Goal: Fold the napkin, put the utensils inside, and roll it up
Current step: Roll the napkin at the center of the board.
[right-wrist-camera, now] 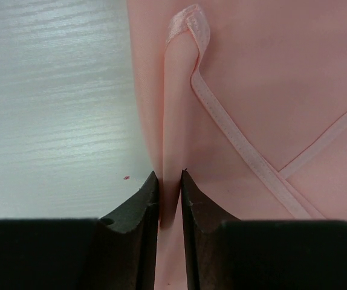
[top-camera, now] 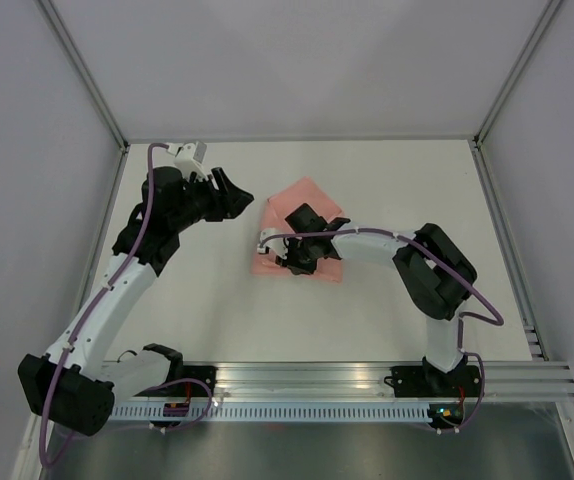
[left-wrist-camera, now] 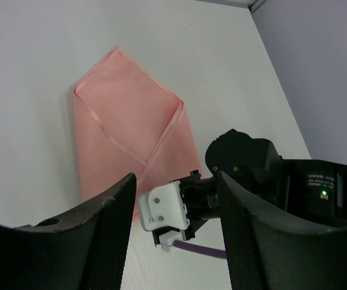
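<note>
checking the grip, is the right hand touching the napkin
Touching. The right wrist view shows the right hand closed on a raised fold of the napkin, the cloth pinched with no gap showing.

Napkin (top-camera: 300,203) lies on table (top-camera: 397,190); right gripper (top-camera: 290,262) on it; left gripper (top-camera: 237,196) leftward.
</note>
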You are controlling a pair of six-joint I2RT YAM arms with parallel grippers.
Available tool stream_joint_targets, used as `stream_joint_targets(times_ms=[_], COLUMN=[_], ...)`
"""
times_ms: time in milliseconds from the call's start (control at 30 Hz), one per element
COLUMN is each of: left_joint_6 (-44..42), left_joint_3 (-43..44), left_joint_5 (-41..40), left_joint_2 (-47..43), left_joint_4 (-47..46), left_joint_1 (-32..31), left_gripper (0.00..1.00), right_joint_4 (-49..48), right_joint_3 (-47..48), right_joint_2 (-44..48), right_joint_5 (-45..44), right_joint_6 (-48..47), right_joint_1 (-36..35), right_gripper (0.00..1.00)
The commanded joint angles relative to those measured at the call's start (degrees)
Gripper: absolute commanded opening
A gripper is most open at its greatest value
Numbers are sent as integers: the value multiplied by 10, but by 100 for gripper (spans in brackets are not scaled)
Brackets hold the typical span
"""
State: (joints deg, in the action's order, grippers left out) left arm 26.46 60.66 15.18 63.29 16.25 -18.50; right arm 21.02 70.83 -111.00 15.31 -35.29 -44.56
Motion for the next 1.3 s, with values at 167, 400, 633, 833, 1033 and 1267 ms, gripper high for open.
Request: stream_joint_targets(times_ms=[167, 400, 633, 833, 1033, 1267], left_joint_6=[-43, -89, -192, -283, -373, -477], left_joint_3=[-11, -84, -141, -257, -270, -267], left_joint_5=[-51, -69, -103, -111, -95, -149], left_joint_2=[-40, -84, -106, -154, -107, -8], left_joint_4=[-78, -189, -291, -458, -466, -451], left_joint_1=[-56, -100, -161, -209, -238, -313], left_gripper=[59, 57, 59, 65, 66, 66], right_joint_4=[202, 293, 342, 351, 361, 381], right_joint_3=[29, 85, 125, 138, 148, 171], right_joint_2=[-83, -129, -165, -180, -190, -211], right_joint_5=[81, 124, 140, 145, 147, 156], right_joint_6=[-75, -111, -133, -138, -144, -148], right_joint_1=[63, 106, 129, 145, 154, 169], right_gripper=[19, 18, 17, 17, 17, 17])
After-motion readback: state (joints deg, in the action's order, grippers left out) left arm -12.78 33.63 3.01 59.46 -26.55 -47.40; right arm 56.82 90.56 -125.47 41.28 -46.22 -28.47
